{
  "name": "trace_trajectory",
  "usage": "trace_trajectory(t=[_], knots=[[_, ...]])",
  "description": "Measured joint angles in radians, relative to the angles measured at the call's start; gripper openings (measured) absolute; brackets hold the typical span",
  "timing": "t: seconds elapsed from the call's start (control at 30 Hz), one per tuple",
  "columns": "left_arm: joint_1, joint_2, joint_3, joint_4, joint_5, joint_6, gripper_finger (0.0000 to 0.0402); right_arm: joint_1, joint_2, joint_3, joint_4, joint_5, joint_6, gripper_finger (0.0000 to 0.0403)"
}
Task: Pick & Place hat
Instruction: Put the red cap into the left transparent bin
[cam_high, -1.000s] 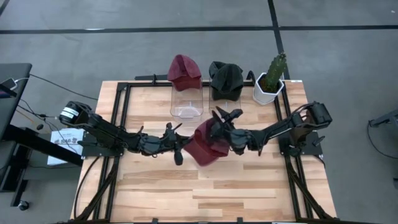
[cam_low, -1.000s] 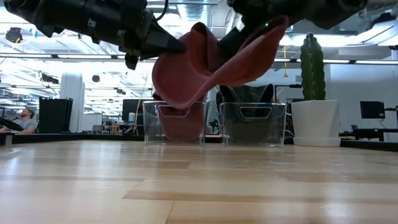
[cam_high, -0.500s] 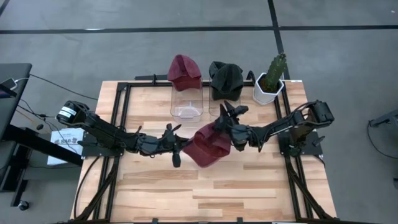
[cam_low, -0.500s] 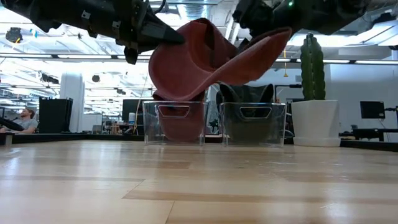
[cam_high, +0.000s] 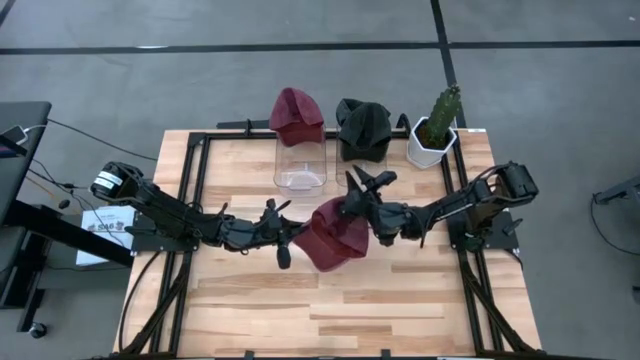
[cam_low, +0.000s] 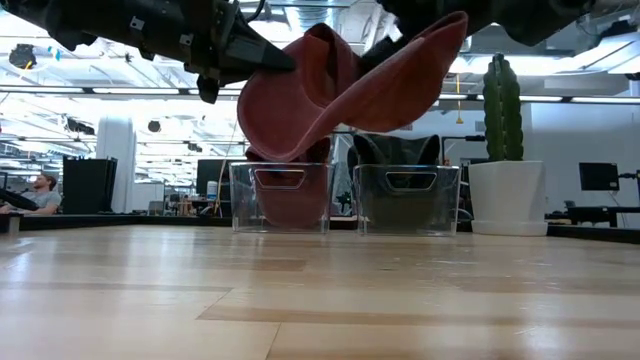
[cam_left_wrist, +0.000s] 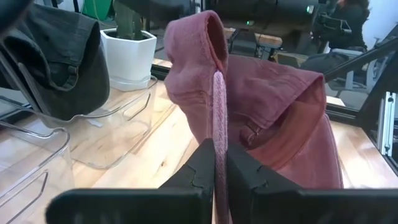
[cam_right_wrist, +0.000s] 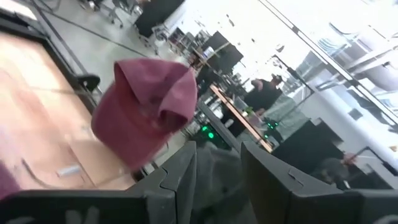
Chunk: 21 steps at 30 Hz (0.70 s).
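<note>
Since a second ago the dark red hat (cam_high: 332, 235) has hung much the same between the two arms, and the right claw (cam_high: 352, 208) has barely moved. Only the left claw holds the hat above the middle of the table (cam_high: 400, 300), clear of the wood in the low view. Seen past the left wrist, the left claw (cam_left_wrist: 215, 163) is pinched tight on a fold of the hat's edge. From above, the right claw is over the opposite side of the hat with its fingers part way apart. Behind it stand two clear bins (cam_high: 300, 165), a second red hat (cam_high: 296, 115), a black hat (cam_high: 363, 127) and a potted cactus (cam_high: 438, 125).
</note>
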Motion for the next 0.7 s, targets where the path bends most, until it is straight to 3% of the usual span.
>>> trace_trajectory(t=[0.1, 0.47, 0.7], knots=[[0.0, 0.0, 0.0, 0.0, -0.001, -0.001, 0.0019, -0.016, 0.0, 0.019, -0.001, -0.046, 0.002, 0.0118], [0.001, 0.0, 0.0, 0.0, -0.015, -0.002, 0.0019, -0.131, 0.004, 0.032, 0.011, -0.06, 0.009, 0.0118], [0.0, 0.0, -0.001, 0.0, -0.003, -0.001, 0.0019, -0.076, 0.005, 0.032, 0.01, -0.092, 0.028, 0.0118]])
